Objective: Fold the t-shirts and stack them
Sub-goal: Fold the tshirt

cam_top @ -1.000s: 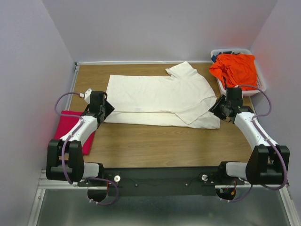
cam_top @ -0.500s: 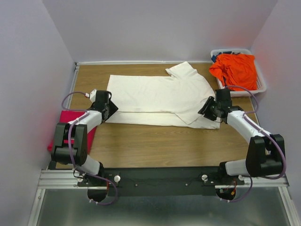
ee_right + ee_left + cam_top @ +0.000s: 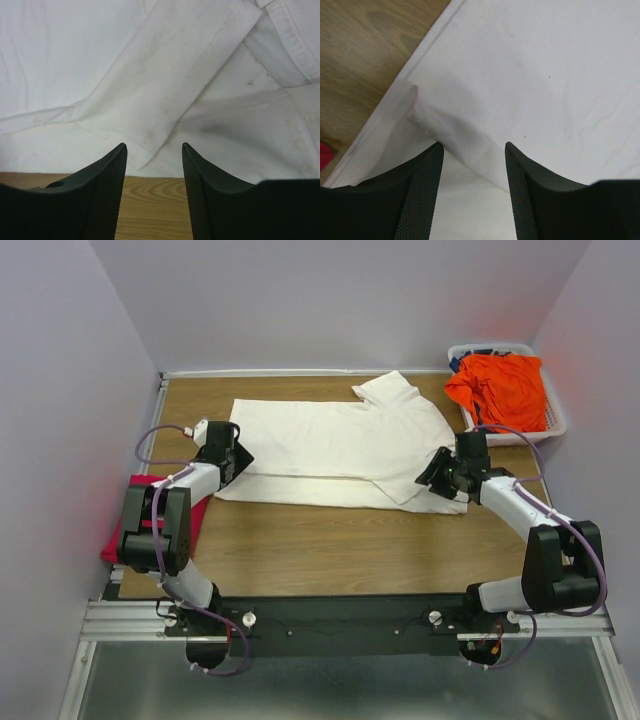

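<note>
We see the left arm rise from its base at the near left corner of the wooden table (image 3: 330, 550) and double back on itself. Its white forearm reaches toward the far edge. The left gripper (image 3: 232, 452) points at the left end of the large cream-white cloth t-shirt (image 3: 330, 445). In the left wrist view its jaws (image 3: 474, 146) stand apart, and a raised fold of the cream-white cloth (image 3: 530, 75) lies just ahead of the gap. We see nothing pinched between the black fingers (image 3: 422, 190).

The right arm stands at the near right corner. Its forearm slants inward and toward the far edge, which brings the right gripper (image 3: 432, 472) to the shirt's near right part. In the right wrist view these jaws (image 3: 154, 146) are also spread. They are tilted down over a folded-in sleeve (image 3: 175, 75) at the shirt's near hem, and bare wood (image 3: 150, 200) shows below. The fingers grip nothing.

The cream-white t-shirt lies flat and lengthwise across the middle of the table, nearer the far edge, with one sleeve pointing toward that edge.

The magenta-pink cloth t-shirt (image 3: 198, 512) lies folded at the left edge, partly under the left arm.

The bright orange cloth t-shirt (image 3: 500, 388) sits crumpled in the white plastic lattice basket (image 3: 555, 425) at the far right corner.
</note>
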You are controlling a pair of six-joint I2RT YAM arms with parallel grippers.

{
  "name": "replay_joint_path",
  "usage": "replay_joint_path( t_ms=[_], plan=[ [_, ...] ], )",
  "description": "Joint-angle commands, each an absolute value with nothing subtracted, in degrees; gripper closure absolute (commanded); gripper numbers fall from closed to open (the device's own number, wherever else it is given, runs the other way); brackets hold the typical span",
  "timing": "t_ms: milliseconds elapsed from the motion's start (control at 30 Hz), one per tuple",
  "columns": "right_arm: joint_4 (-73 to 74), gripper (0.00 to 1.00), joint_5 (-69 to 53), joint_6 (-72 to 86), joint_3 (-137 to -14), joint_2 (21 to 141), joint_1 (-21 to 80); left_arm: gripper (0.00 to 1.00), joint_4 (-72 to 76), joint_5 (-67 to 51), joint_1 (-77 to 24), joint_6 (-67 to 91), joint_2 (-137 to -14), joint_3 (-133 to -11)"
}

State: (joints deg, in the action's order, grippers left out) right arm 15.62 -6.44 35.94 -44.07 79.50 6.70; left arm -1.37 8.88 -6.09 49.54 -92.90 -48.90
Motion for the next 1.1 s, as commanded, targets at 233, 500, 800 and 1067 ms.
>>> replay_joint_path(
  t_ms=[233,500,800,1067],
  plan=[
    [12.5,0.42,-9.8,35.6,-42.0,79.9,7.6,0.41,-0.4,7.7,-6.2,50.7,-97.5,-52.6],
    [11.4,0.55,-9.1,36.6,-41.1,81.3,8.3,0.46,1.1,7.1,-6.2,50.8,-98.3,-54.1],
    [10.0,0.52,-8.6,37.0,-41.0,84.0,8.7,0.5,1.2,6.8,-6.2,50.4,-99.1,-54.8],
    [8.3,0.53,-8.3,37.5,-41.7,87.4,9.1,0.51,1.2,6.1,-6.1,50.7,-99.4,-55.9]
  ],
)
